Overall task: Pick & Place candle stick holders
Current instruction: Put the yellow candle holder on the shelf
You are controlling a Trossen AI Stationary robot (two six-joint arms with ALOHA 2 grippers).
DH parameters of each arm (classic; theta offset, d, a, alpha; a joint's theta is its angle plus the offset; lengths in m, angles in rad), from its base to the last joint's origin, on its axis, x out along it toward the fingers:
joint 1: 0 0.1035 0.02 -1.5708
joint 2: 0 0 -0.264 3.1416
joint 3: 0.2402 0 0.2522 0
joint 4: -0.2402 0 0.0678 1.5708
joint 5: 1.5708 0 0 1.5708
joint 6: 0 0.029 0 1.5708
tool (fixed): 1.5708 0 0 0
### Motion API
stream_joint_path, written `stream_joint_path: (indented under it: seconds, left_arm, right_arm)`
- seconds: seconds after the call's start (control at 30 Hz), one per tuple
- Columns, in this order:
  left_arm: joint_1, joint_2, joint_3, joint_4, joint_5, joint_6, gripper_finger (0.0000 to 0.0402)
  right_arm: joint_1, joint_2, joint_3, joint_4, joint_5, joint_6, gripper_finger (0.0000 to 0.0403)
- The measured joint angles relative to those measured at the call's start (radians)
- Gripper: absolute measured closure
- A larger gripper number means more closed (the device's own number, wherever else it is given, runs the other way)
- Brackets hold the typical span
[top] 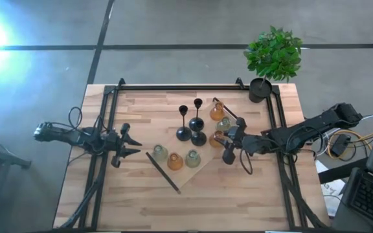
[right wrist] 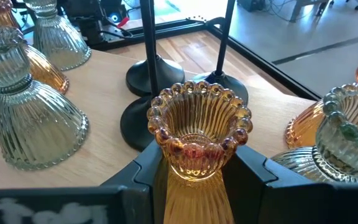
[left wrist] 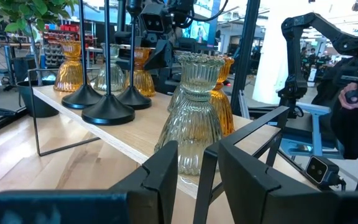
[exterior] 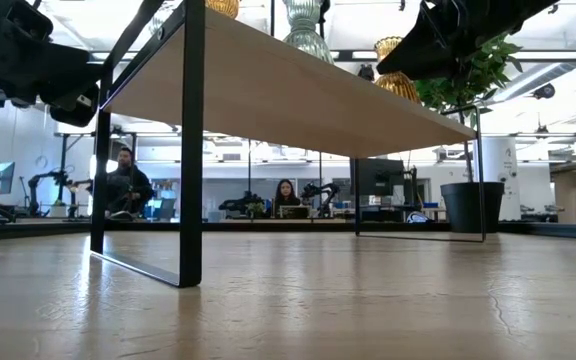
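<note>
Pinching one amber holder (right wrist: 199, 134) is what the right gripper (top: 225, 144) is doing. Its two dark fingers (right wrist: 145, 171) are pressing on both sides of the glass, just under the bumpy rim. This is happening at about 3 o'clock on the raised wooden shelf (left wrist: 142, 130) in the middle of the table.

So the setting-down step is going on. The holder is maybe sitting on the shelf and not in the air, but that is hard to see from here.

The other candle stick holders are sitting on the same shelf. Three black holders (top: 198, 137) are standing near the middle. Another amber one (top: 216, 111) and a pale green one (top: 223, 124) are waiting at about 1 o'clock, very close to the one being pinched. Three more glass ones (top: 175, 162) are lined up at about 7 o'clock.

The left gripper (top: 127, 145) is hanging at 9 o'clock, off the shelf. Its fingers are spread apart and holding nothing, and they are pointing at a pale green holder (left wrist: 194, 118) just ahead.

Next, the right gripper is probably needing to open and let go of the holder. The black stems and the green glass are standing close by, so tipping sideways could knock them over.
</note>
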Motion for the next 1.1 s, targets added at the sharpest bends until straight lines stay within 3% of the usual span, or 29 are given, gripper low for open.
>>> stream_joint_path:
  seconds: [0.27, 0.53, 1.1]
  left_arm:
    - [0.000, 0.000, 0.000, 0.000, 0.000, 0.000, 0.0282]
    - [0.000, 0.000, 0.000, 0.000, 0.000, 0.000, 0.0282]
    - [0.000, 0.000, 0.000, 0.000, 0.000, 0.000, 0.0282]
  right_arm:
    - [0.000, 0.000, 0.000, 0.000, 0.002, 0.000, 0.0290]
    - [0.001, 0.001, -0.002, -0.008, 0.043, -0.010, 0.0237]
    - [0.000, -0.002, -0.005, 0.004, 0.035, -0.045, 0.0190]
